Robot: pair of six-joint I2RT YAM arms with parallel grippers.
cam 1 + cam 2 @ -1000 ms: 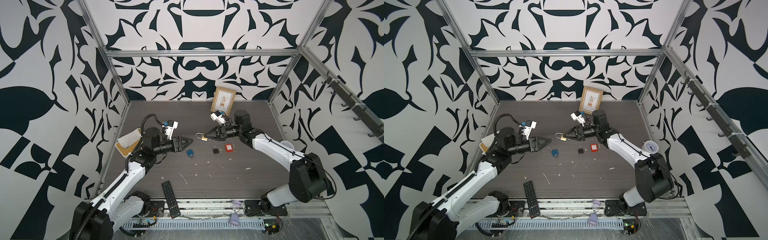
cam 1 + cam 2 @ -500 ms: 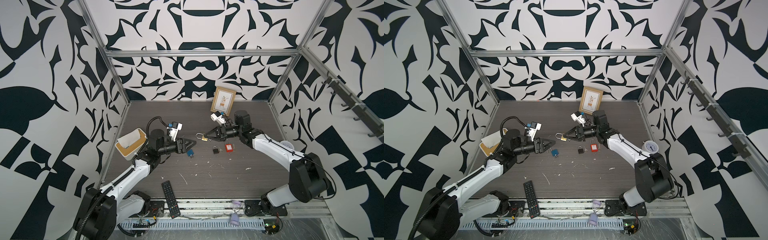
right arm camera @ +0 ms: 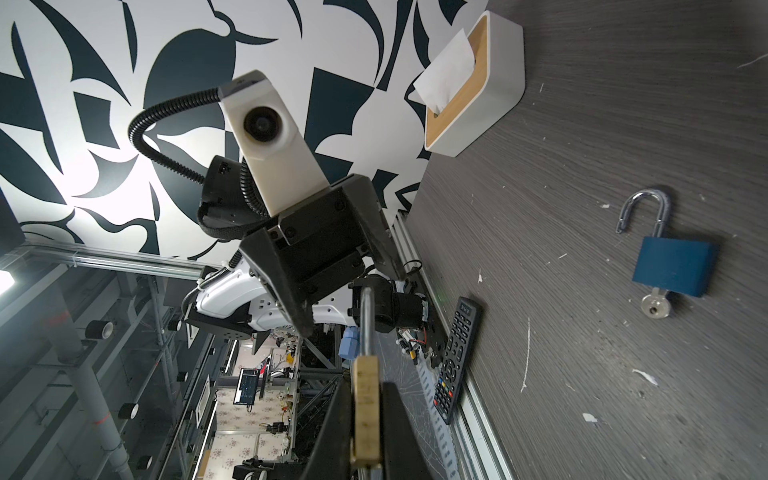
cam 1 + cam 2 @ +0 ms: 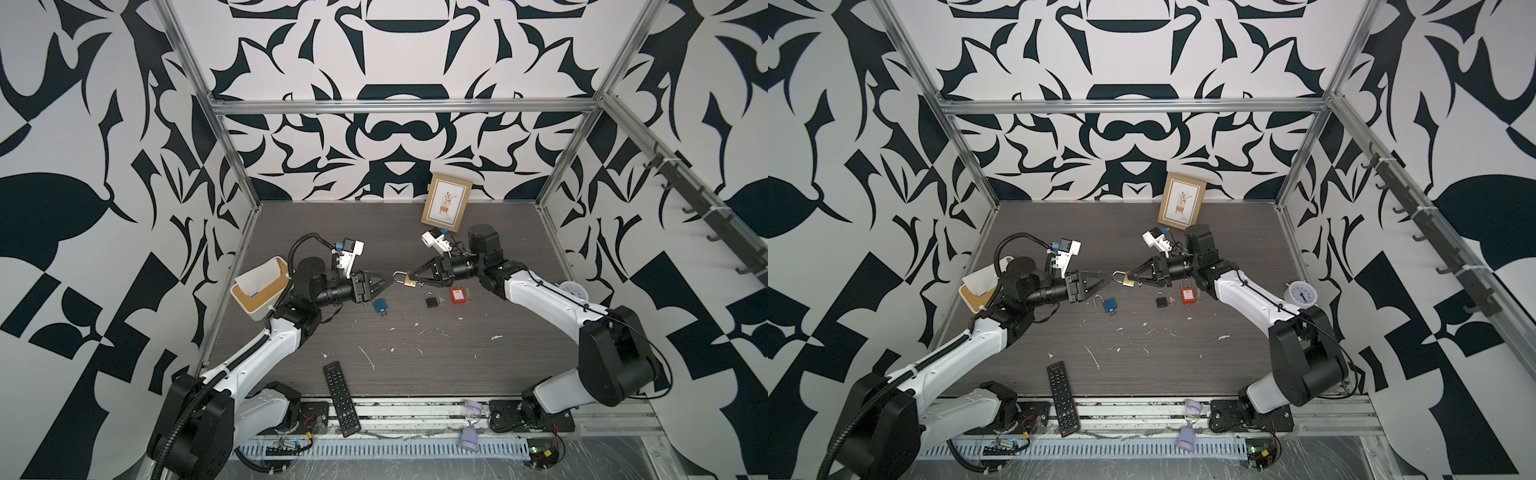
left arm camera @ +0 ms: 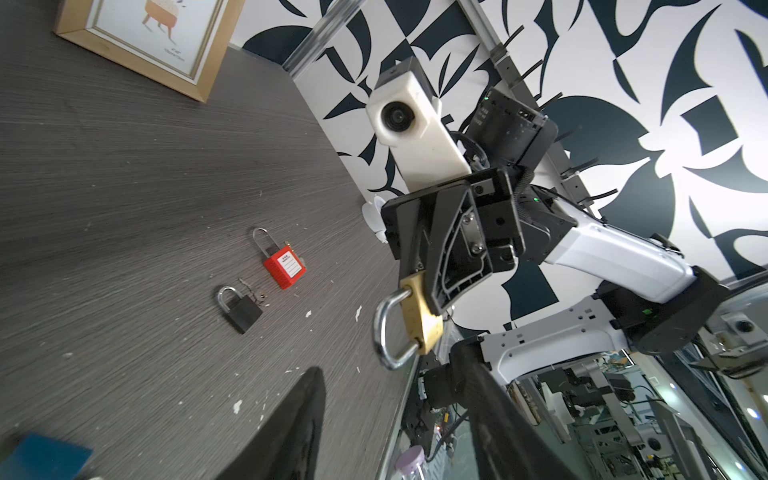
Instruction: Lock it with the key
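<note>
My right gripper [image 4: 409,277] is shut on a brass padlock [image 4: 409,282] held in the air above the table's middle; its steel shackle points toward the left arm. In the right wrist view the lock body [image 3: 365,407] sits squeezed between my two fingers. My left gripper [image 4: 390,281] is open, its fingertips level with the shackle [image 5: 384,332] and on either side of its bend without touching it. A blue padlock [image 4: 379,305] lies on the table below with its shackle swung open. A key [image 3: 656,308] sticks out of the bottom of the blue padlock.
A black padlock [image 4: 431,300] and a red padlock [image 4: 457,296] lie under the right gripper. A tissue box [image 4: 259,291] stands at the left wall, a picture frame [image 4: 446,208] at the back, a remote [image 4: 341,399] at the front edge, a small clock [image 4: 1302,294] at the right.
My left gripper has moved right, up to the brass padlock's shackle, and its jaws have narrowed a little. The right arm and its padlock have stayed still.
</note>
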